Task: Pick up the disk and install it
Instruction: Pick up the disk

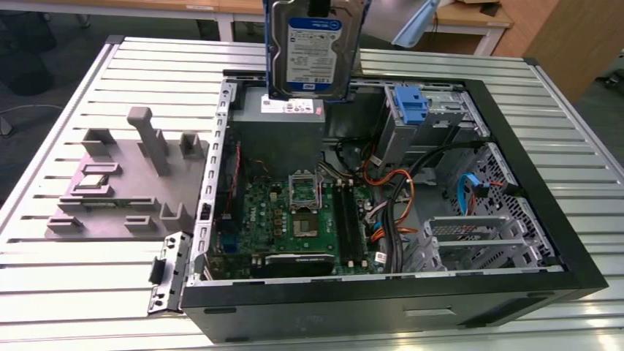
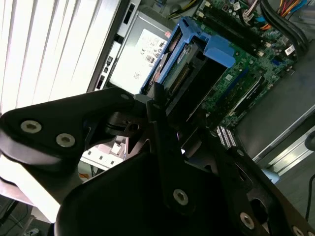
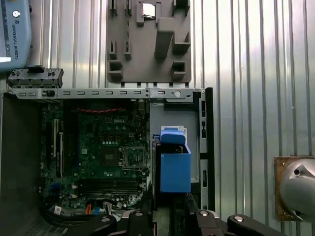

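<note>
Blue-railed disk: exterior view shows label, second wrist view connector.

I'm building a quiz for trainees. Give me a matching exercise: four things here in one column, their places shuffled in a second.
1. silver hard disk with blue rails
2. grey power-supply box, white sticker
3. green motherboard
4. grey moulded holder

A. on the floor of the black computer case
B. on the slatted table
C. raised above the case
D. in a case corner

Pairs: 1-C, 2-D, 3-A, 4-B
</note>
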